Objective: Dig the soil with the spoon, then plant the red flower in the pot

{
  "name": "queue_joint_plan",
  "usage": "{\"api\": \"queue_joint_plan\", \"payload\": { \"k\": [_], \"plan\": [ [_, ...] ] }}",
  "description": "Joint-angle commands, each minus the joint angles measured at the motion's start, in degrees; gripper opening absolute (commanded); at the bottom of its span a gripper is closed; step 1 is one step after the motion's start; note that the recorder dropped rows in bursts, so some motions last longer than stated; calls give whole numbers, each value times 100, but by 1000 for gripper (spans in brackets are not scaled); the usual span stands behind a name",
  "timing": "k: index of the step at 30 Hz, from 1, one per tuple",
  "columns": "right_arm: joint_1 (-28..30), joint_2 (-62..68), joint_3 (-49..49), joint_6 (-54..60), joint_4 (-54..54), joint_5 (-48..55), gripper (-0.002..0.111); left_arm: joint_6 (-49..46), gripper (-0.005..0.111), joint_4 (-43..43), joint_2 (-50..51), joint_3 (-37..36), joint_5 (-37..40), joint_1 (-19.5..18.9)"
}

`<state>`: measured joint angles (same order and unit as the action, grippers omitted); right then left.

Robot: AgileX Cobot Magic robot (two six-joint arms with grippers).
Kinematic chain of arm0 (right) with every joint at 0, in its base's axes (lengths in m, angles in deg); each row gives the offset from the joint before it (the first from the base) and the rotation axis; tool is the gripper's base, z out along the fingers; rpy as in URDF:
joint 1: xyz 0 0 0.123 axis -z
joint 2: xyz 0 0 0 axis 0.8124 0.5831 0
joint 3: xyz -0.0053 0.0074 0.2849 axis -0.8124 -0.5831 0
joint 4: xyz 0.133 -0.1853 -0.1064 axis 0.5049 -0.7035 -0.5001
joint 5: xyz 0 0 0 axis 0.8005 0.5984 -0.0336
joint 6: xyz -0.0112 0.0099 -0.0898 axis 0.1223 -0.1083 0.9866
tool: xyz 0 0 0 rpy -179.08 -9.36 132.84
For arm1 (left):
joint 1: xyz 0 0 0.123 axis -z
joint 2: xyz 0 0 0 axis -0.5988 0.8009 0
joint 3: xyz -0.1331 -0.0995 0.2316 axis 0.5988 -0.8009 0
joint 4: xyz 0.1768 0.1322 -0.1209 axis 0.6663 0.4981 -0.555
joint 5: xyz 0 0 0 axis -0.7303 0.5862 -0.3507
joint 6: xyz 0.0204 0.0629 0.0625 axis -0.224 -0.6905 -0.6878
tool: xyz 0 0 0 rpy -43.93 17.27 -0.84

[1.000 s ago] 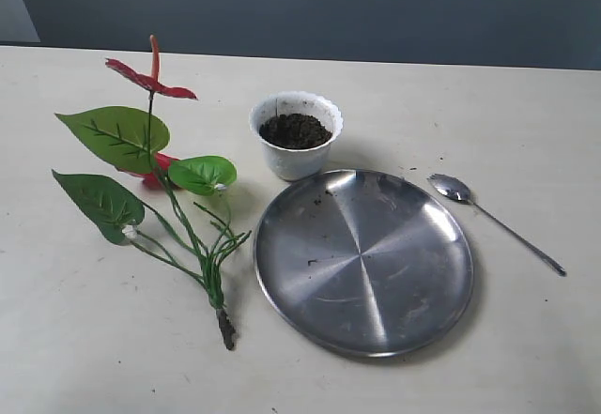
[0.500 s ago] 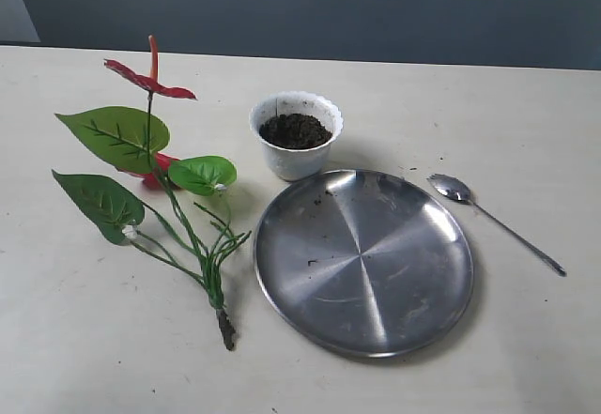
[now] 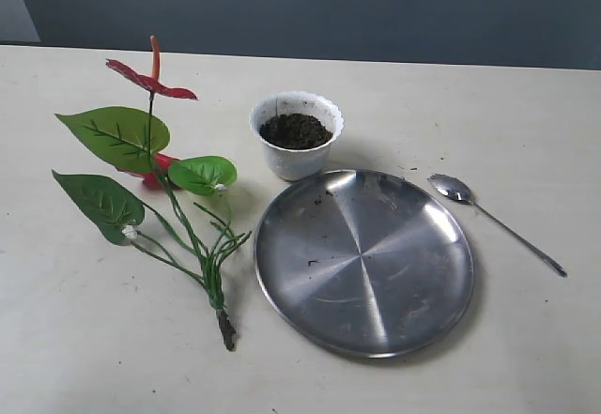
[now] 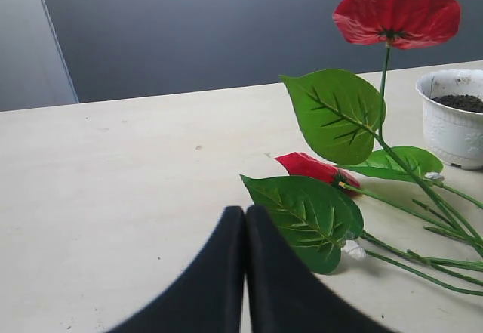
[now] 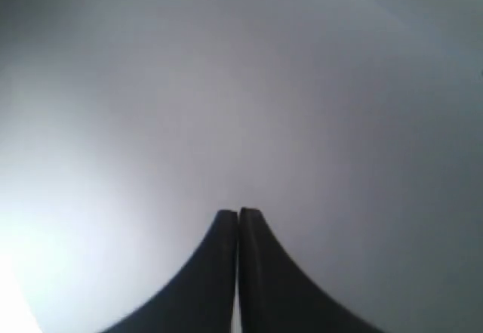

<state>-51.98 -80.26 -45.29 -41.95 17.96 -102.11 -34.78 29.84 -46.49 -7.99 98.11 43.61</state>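
The white scalloped pot (image 3: 297, 146) stands at the table's middle back, its mouth filled with dark soil (image 3: 295, 130). To its right lies the slim silver spoon (image 3: 488, 215), bowl toward the pot. The red flower (image 3: 150, 81) lies flat on the left, its leaves spread and its dark stub base (image 3: 226, 329) toward the front. In the left wrist view my left gripper (image 4: 244, 214) is shut and empty, held well above the table and pointing nearly level toward the green leaves (image 4: 306, 208), with the red flower's bloom (image 4: 398, 8) and the pot (image 4: 453, 118) beyond. My right gripper (image 5: 239, 214) is shut, facing only a blank grey surface. Neither gripper shows in the exterior view.
A large round steel plate (image 3: 363, 259) with a few soil crumbs lies in front of the pot, between the flower's stems and the spoon. A dark grey wall (image 3: 376, 10) runs behind the table's far edge.
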Motion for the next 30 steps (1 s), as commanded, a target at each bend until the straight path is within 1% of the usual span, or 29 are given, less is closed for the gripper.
{"api": "queue_joint_plan", "payload": {
  "k": [1,2,3,4,5,6,7,8,11,13,14,16,21,24,27,28,30],
  "plan": [
    [32,329,293,1699,1176,-943,2,25,1,-9,-7,13,-79,31],
    [32,479,493,2077,1414,-955,2,25,1,-9,-7,13,-79,31],
    [32,823,946,2654,1412,-871,2,25,1,-9,-7,13,-79,31],
    [32,1054,1196,2973,1172,-703,2,25,1,-9,-7,13,-79,31],
    [32,1602,1742,3864,618,66,2,25,1,-9,-7,13,-79,31],
    [32,1933,2114,4382,338,701,2,25,1,-9,-7,13,-79,31],
    [32,2632,2870,5023,-6,2202,2,25,1,-9,-7,13,-79,31],
    [32,3353,3584,5367,-143,3263,2,25,1,-9,-7,13,-79,31],
    [32,5364,5479,5504,-990,6444,2,25,1,-9,-7,13,-79,31],
    [32,6705,6367,5504,-1299,7951,2,25,1,-9,-7,13,-79,31],
    [32,7376,6652,5504,-1299,8366,2,25,1,-9,-7,13,-79,31],
    [32,8392,6914,5532,-1104,8908,2,25,1,-9,-7,13,-79,31],
    [13,9731,6929,5574,-1090,9402,2,25,1,-9,-7,13,-79,31],
    [-93,10245,6929,5574,-1090,9429,2,25,1,-9,-7,13,-79,31],
    [-252,10523,6929,5574,-1116,9230,2,25,1,-9,-7,13,-79,31],
    [-292,10583,6929,5595,-1136,9132,3,25,1,-9,-7,13,-79,31],
    [-371,10713,6929,5659,-1175,8932,12,25,1,-9,-7,13,-79,31]
  ]
}}
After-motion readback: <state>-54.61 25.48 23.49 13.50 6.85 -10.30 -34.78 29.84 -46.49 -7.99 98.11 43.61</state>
